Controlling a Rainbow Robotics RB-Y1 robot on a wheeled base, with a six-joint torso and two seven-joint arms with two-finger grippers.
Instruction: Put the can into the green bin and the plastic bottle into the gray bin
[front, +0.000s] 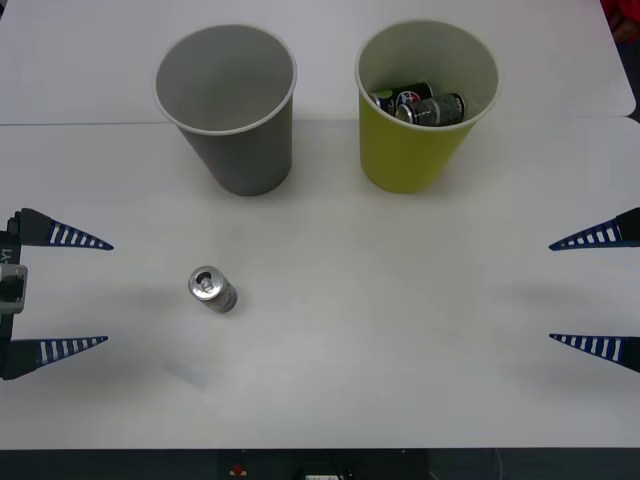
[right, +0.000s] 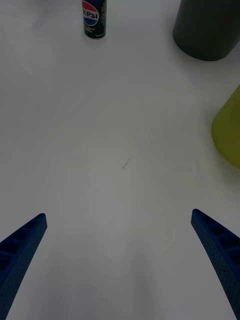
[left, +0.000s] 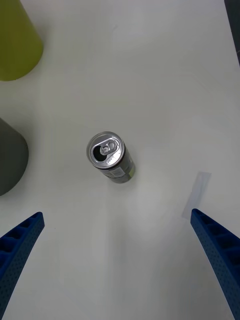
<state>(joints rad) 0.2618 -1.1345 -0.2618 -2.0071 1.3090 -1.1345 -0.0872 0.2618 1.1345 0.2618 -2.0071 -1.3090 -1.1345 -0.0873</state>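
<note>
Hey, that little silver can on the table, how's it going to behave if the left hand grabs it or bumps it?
The can stands upright with its tab hole already open, so it's probably empty and light. Being slim and upright, a sideways bump would likely tip it, and then it could roll on the table. Its smooth metal wall may slip or dent. The left hand is open beside it.

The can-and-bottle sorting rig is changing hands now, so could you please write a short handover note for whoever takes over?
Left gripper: open, raised at the table's left side, holding nothing.
Right gripper: open, at the right side, holding nothing.
The can stands upright on the table, in front of the gray bin and nearer the left gripper.
The green bin stands to the right of the gray bin and holds dark cans.
Done: nothing yet with the silver can.
Left: pick it up and drop it into the green bin. I see no plastic bottle on the table.
</note>
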